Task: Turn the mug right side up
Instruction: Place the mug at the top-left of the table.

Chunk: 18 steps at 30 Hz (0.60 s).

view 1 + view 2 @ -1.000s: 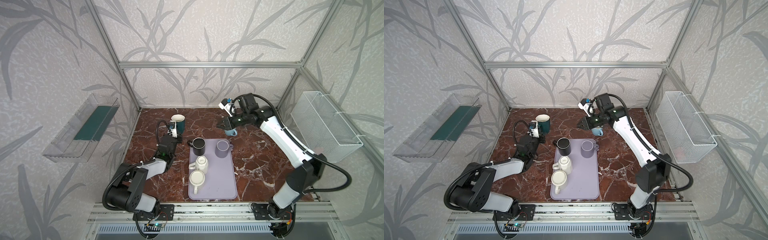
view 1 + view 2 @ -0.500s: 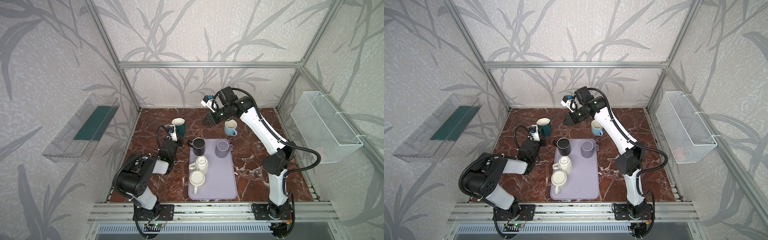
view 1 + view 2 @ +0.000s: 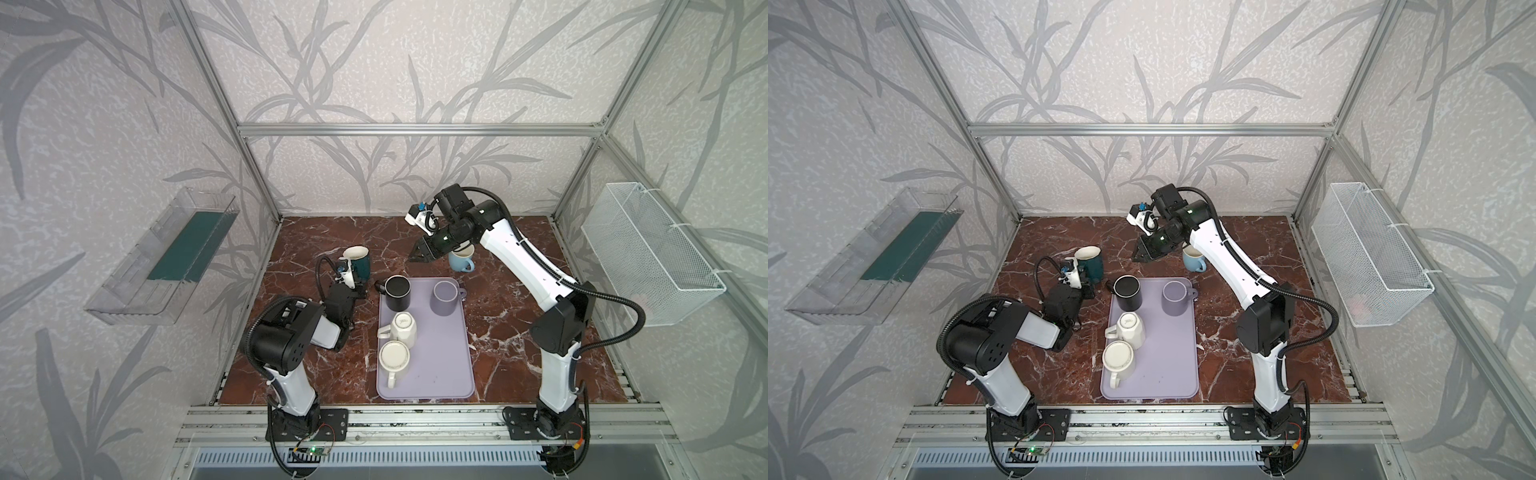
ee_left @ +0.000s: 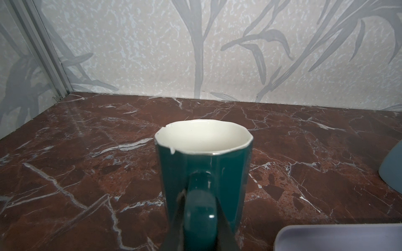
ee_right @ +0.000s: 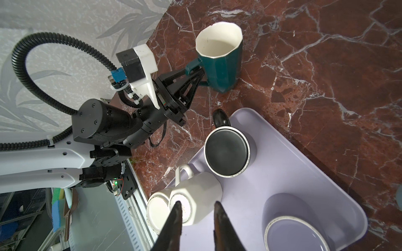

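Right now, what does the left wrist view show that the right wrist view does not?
Only left wrist: the corner post. Only right wrist: the black mug, faceted white mug, round white mug, lilac mug and the open right gripper. Both: the upright teal mug, the left gripper shut on its handle, the tray corner.

teal mug (image 3: 360, 265), cream inside, stood upright, mouth up, on tabletop (image 3: 519, 332), centre-left of frame, handle pointing lower left.

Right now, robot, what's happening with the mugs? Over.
Left gripper shut on teal mug handle, mug upright. Right gripper open, empty. Black mug on tray bottom-up.
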Available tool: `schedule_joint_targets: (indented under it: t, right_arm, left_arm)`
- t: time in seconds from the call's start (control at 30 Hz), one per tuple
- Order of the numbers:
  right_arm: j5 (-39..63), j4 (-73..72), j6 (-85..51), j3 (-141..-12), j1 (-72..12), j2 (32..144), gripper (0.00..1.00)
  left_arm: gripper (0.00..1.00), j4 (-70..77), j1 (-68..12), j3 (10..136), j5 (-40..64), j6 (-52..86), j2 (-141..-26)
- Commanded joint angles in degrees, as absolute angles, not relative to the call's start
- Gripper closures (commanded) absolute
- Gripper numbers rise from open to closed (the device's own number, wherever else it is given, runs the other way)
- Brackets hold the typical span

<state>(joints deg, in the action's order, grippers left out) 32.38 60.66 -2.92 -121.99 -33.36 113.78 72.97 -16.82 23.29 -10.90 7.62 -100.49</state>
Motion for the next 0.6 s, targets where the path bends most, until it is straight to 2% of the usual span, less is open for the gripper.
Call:
schedule_joint_targets:
  t: [0.0,0.37,0.57]
  right_arm:
    - [32.3,60.0,-2.0,-121.6,-33.4,110.7,0.74]
    - [31.8,59.0,-1.9,-119.2,-32.8,108.2,0.73]
    - [31.9,58.1,-2.1,-117.6,-32.5,106.9,0.73]
  left_arm:
    - [1.00,80.9,-17.0,23.8,-10.9,9.0,-100.1]
    - [0.99,80.9,-18.4,23.0,-9.8,7.8,-101.2]
    - [0.90,80.9,-18.5,22.3,-10.2,8.3,-100.6]
